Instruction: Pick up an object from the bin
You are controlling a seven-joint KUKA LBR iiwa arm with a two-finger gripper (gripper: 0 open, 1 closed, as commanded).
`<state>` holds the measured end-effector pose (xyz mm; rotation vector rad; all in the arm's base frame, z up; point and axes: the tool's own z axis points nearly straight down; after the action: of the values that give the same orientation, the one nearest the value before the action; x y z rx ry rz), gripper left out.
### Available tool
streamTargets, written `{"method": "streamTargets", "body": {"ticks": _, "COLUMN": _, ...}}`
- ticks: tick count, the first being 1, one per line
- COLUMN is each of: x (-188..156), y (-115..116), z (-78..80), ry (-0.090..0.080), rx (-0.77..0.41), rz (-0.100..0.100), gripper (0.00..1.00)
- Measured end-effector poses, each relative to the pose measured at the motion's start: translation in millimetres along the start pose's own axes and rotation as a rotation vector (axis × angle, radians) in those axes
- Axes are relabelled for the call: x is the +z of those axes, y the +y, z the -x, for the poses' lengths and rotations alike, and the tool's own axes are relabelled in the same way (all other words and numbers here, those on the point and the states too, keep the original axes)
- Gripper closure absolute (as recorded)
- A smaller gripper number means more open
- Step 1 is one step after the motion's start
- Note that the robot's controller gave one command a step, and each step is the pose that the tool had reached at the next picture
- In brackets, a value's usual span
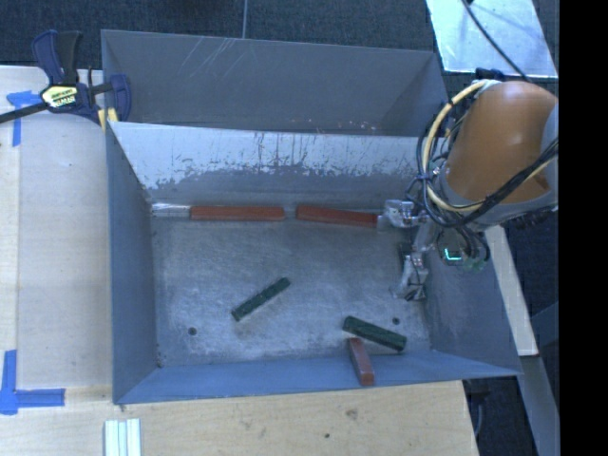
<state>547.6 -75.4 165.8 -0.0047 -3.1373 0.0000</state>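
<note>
— Grey metal bin (285, 164), scuffed floor, streaked back wall. Contents?

— Five loose items, none heaped. Left brown bar (237, 213) and right brown bar (336, 217) lie end to end along the foot of the back wall. Left green bar (260, 299) lies tilted on the floor, left of centre. Right green bar (373, 333) lies near the front right corner, with a brown block (360, 361) just beside it against the front wall.

— Gripper position?

— Gripper (412, 288) hangs close to the right wall, below the orange wrist cover (499, 145), over bare floor. The nearest item is the right brown bar, its right end close beside it at the back wall.

— Claw state?

— Cannot tell whether it stands wide or narrow.
</note>
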Motion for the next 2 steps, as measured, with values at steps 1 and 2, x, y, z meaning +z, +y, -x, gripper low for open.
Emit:
{"method": "streamTargets", "body": {"ticks": 1, "x": 99.8, "y": 3.6, "z": -57.9, "ry": 0.001, "rx": 0.009, "rz": 0.0, "gripper": 0.0}}
{"method": "streamTargets", "body": {"ticks": 2, "x": 65.2, "y": 23.8, "z": -63.0, "ry": -0.012, "rx": 0.127, "rz": 0.0, "gripper": 0.0}}
